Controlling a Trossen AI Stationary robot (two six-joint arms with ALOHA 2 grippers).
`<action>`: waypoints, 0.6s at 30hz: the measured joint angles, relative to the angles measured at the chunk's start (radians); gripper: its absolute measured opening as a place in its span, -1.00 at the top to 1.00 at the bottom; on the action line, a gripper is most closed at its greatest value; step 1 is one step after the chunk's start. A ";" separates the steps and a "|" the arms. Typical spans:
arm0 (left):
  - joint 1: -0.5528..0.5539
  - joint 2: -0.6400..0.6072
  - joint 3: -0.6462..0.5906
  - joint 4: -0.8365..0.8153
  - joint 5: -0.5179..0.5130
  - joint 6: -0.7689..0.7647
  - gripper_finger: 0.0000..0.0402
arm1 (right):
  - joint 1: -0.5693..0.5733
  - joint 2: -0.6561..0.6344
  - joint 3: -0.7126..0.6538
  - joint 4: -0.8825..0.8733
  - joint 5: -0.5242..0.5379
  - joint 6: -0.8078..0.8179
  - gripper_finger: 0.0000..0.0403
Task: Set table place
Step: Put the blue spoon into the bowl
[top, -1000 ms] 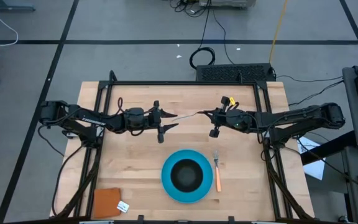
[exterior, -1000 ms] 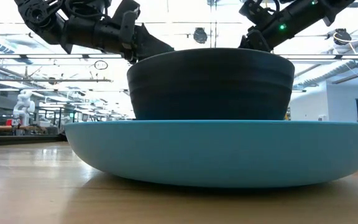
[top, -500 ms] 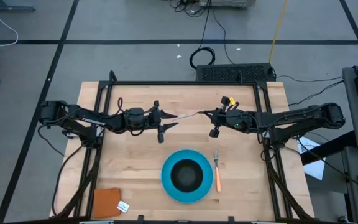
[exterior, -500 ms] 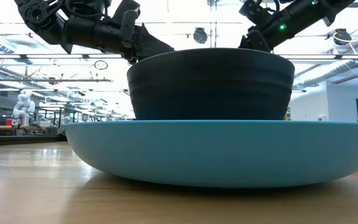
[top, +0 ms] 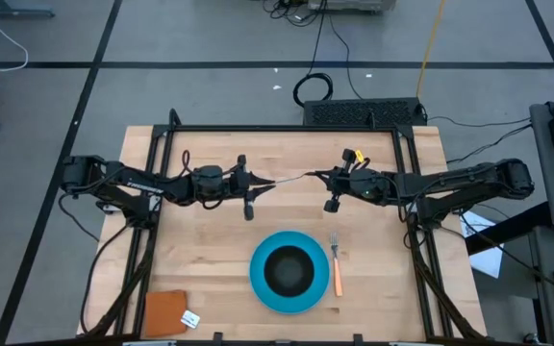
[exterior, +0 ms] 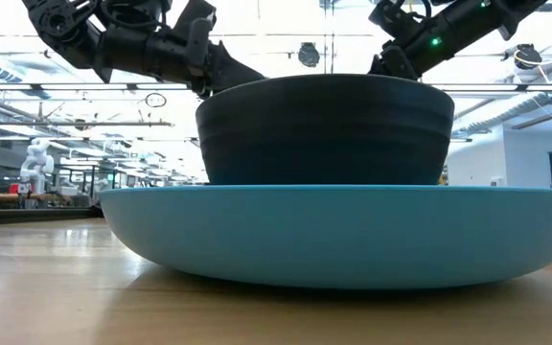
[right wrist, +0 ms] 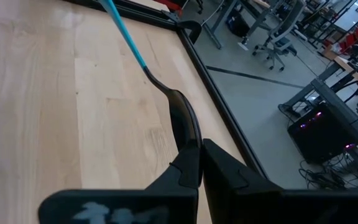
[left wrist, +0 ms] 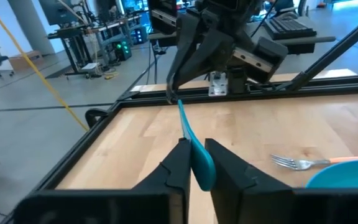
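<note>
A spoon with a teal handle and a dark bowl hangs in the air over the far middle of the table, spanning my two grippers. My left gripper is still closing on its handle end and my right gripper is shut on its bowl end. Nearer the front, a black bowl stands in a round blue plate. An orange-handled fork lies flat on the table right of the plate. My left gripper has the free end of the spoon's teal handle between its two nearly closed fingers. The fingers come level from the table's left and lie along the spoon, which is clear of the table. My right gripper pinches the spoon's dark bowl between its two fingers. They come level from the table's right and lie along the spoon, whose teal handle runs away from them.
A small brown-orange square with a white tag lies at the near left corner. A black frame rail runs along the table's edges. In the low view the plate and bowl fill the foreground.
My left gripper's fingers stood spread on either side of the spoon's teal handle and have now nearly closed on it. Both arms and the spoon have stayed in place.
</note>
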 joint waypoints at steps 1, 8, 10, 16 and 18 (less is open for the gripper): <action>0.001 0.000 0.000 0.000 -0.003 0.004 0.81 | 0.000 0.000 0.000 -0.001 0.000 0.001 1.00; 0.003 0.000 0.000 -0.017 -0.035 0.014 0.95 | 0.000 0.000 0.000 -0.003 0.000 0.013 1.00; 0.002 0.000 0.000 -0.024 -0.035 0.015 0.95 | 0.000 0.000 0.000 -0.003 0.000 0.013 1.00; 0.002 0.000 0.000 -0.027 -0.035 0.028 0.96 | 0.000 0.000 0.000 -0.002 -0.001 0.019 1.00; 0.002 0.000 0.000 -0.028 -0.034 0.029 0.96 | 0.000 0.000 0.000 -0.002 -0.001 0.022 1.00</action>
